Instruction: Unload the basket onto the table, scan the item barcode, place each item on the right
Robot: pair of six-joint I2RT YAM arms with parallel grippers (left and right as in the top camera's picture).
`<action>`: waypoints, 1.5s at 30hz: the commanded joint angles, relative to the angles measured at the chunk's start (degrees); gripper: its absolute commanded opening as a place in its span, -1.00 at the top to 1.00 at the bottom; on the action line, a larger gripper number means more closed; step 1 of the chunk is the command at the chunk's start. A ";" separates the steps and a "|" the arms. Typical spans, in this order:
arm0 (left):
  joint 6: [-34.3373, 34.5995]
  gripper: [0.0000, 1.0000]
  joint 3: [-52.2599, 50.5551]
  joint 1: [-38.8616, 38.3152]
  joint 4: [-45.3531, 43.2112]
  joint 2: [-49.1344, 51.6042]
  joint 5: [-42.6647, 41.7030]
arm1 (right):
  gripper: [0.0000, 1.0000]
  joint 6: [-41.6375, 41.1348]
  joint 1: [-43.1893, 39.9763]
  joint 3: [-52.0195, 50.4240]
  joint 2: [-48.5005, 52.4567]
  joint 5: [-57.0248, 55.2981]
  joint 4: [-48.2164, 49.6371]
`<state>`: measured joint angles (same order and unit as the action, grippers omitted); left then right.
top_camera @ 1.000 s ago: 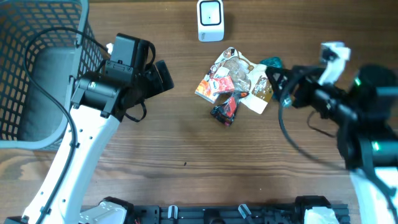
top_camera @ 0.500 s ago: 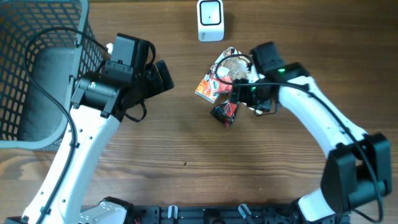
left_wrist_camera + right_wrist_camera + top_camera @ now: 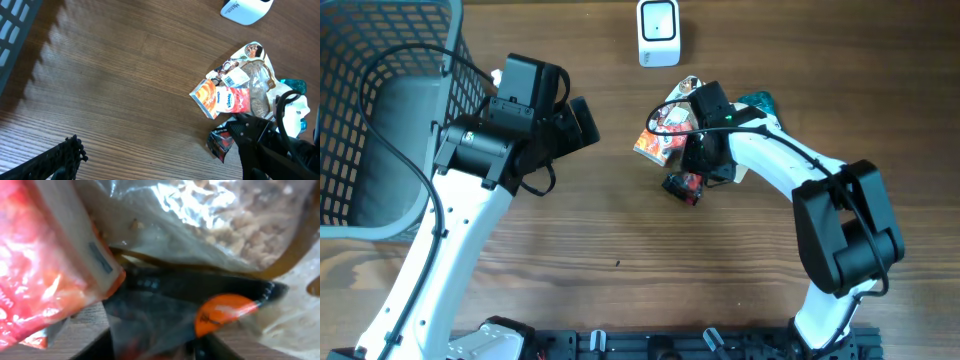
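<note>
– Packets (image 3: 670, 125) first: where do they lie?
– In a loose heap on the wooden table (image 3: 620, 240), a little right of the middle. The white scanner (image 3: 658, 33) stands at the far edge, and the heap lies nearer than it, apart from it.
– What is in the heap?
– An orange-red packet (image 3: 655, 142) on the left, a clear bag (image 3: 255, 95) of crumbly brown bits in the middle, and a teal packet (image 3: 757, 100) at the far right. A dark packet (image 3: 682, 186) with red print is at the near edge.
– And the right gripper (image 3: 695, 165)?
– Down on the heap, right over the dark packet, its arm reaching in from the right. Its wrist camera sits so close that the dark packet fills the middle of the view, with an orange patch on it. The orange-red packet is at one side and the clear bag above.
– Is it clamped on anything?
– It is closing on the dark packet. Its tips are down among the wrappers.
– The left gripper (image 3: 582, 120)?
– Spread wide with nothing between its jaws, above bare wood well to the left of the heap, pointing toward it.
– Anything else?
– A plastic basket (image 3: 380, 60) at the far left corner
</note>
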<state>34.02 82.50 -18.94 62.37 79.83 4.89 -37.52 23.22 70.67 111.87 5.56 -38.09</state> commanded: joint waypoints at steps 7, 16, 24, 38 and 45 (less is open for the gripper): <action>0.98 -1.00 0.02 0.48 -0.07 -0.15 1.01 | 0.76 5.68 -0.15 2.91 -1.53 -2.14 -3.32; 0.98 -1.00 0.02 0.46 0.04 -0.15 1.01 | 0.91 16.46 -0.57 9.49 -6.84 -2.16 -12.33; 0.98 -1.00 0.02 0.48 0.04 -0.17 1.01 | 0.91 21.07 -1.40 16.76 -9.14 -3.87 5.53; 0.98 -1.00 0.02 0.46 0.04 -0.17 1.01 | 0.91 33.14 -1.33 28.46 15.34 -10.19 45.38; 0.98 -1.00 0.02 0.48 0.04 -0.17 1.01 | 0.91 52.70 -1.27 28.44 19.65 -13.75 52.85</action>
<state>34.04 82.50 -18.94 62.57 79.83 4.91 9.65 21.93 97.14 130.78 -5.39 13.76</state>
